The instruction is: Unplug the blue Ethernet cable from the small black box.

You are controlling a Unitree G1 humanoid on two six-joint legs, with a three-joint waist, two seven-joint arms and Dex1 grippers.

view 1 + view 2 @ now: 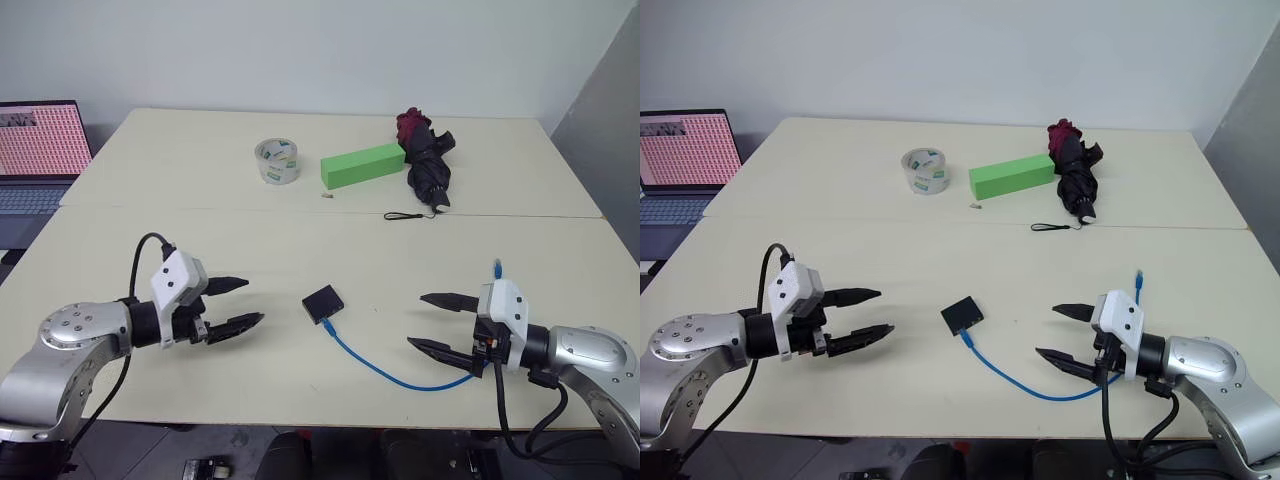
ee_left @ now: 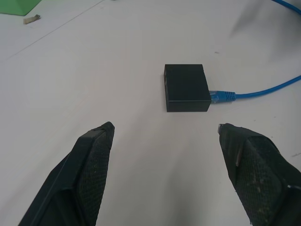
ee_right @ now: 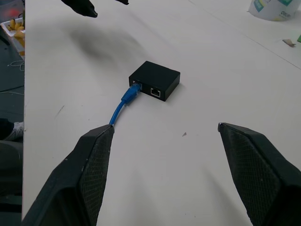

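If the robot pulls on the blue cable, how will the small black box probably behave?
The black box looks small, flat and probably light, lying loose on the smooth table, so it would likely slide along rather than stay. It is low, so tipping seems unlikely. The blue cable lies in a curve, so it is probably floppy.

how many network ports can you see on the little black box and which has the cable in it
2, side by side on one face of the small black box: one holds the blue Ethernet cable, the other is empty. Other faces may hide more.
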